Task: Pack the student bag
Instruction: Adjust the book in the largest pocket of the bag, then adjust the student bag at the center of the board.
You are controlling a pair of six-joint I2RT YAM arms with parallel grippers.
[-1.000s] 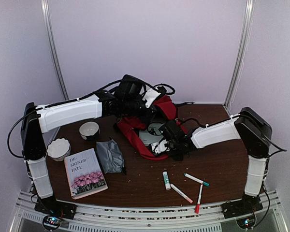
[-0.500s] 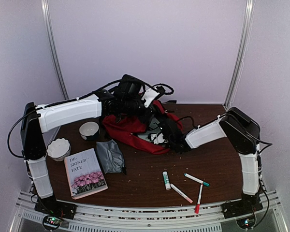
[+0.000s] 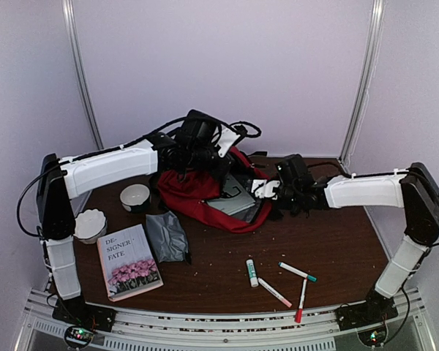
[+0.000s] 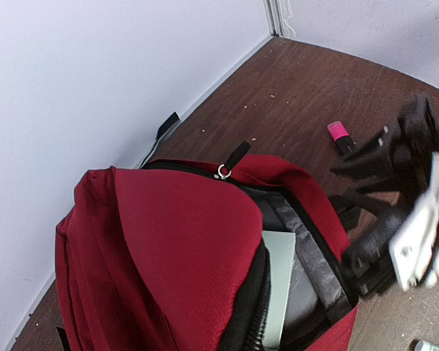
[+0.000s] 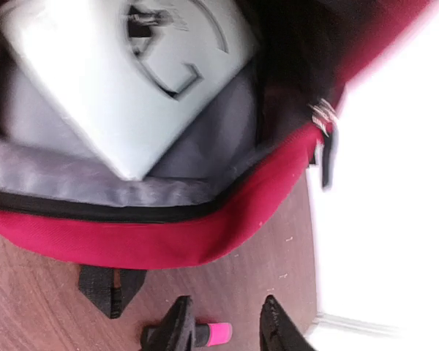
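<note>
The student bag (image 3: 194,191) is a large red backpack lying at the table's middle back, its mouth gaping toward the right. My left gripper (image 3: 205,155) is on the bag's top and shut on the fabric, holding it up; its fingers are outside the left wrist view. That view shows the red shell (image 4: 168,241), the grey lining and a pale grey notebook (image 4: 279,278) tucked inside. My right gripper (image 3: 263,189) hovers just outside the mouth, open and holding nothing. The right wrist view looks into the bag (image 5: 154,238) at the notebook (image 5: 117,80), with my right gripper (image 5: 225,313) near a pink-capped highlighter.
A pink-capped highlighter (image 5: 221,334) lies just right of the bag. At front left are a flowered book (image 3: 129,262), a grey pouch (image 3: 166,235), a white scalloped bowl (image 3: 88,223) and a small white bowl with a dark outside. Three markers (image 3: 296,272) and a glue stick (image 3: 252,273) lie at front right.
My right gripper has pulled back to the right, out of the bag, and its jaws have spread. The grey notebook stays inside. The bag's top has been lifted up by my left gripper.
</note>
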